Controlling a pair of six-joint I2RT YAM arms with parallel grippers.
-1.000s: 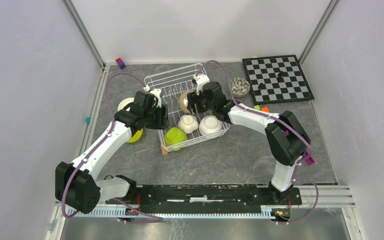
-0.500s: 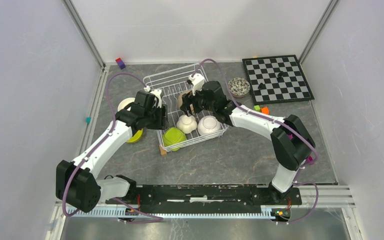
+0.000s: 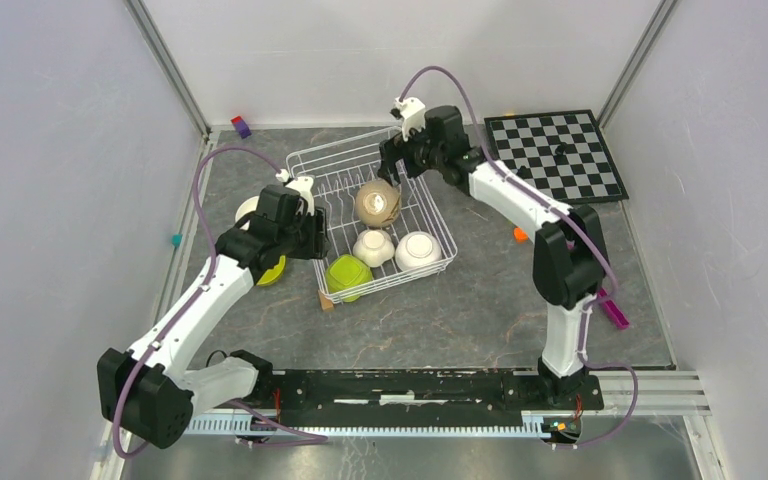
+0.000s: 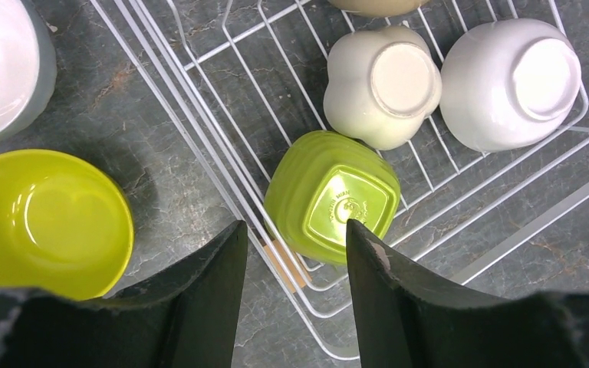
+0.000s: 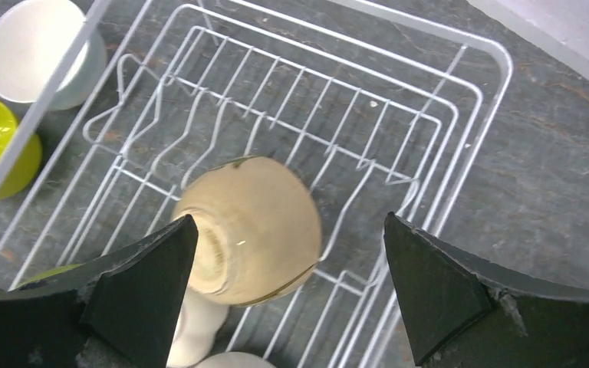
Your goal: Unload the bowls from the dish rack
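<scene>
The white wire dish rack (image 3: 330,160) holds a tan bowl (image 3: 377,203) on its side, a cream bowl (image 3: 374,246), a white bowl (image 3: 419,251) and an upturned lime green bowl (image 3: 349,276). A second lime bowl (image 3: 272,270) and a white bowl (image 3: 250,208) sit on the table left of the rack. My left gripper (image 4: 295,238) is open and empty above the rack's near left corner, next to the upturned lime bowl (image 4: 330,198). My right gripper (image 5: 291,221) is open and empty above the tan bowl (image 5: 253,230), over the rack's far end. The speckled bowl is hidden.
A chessboard (image 3: 557,155) lies at the back right. A small orange block (image 3: 520,235) lies right of the rack, a purple block (image 3: 243,127) is in the back left corner, and a magenta piece (image 3: 615,312) lies by the right arm's base.
My right gripper has lifted off the tan bowl and drawn back to the rack's far end; the tan bowl stays in the rack. My left arm has shifted slightly left.
</scene>
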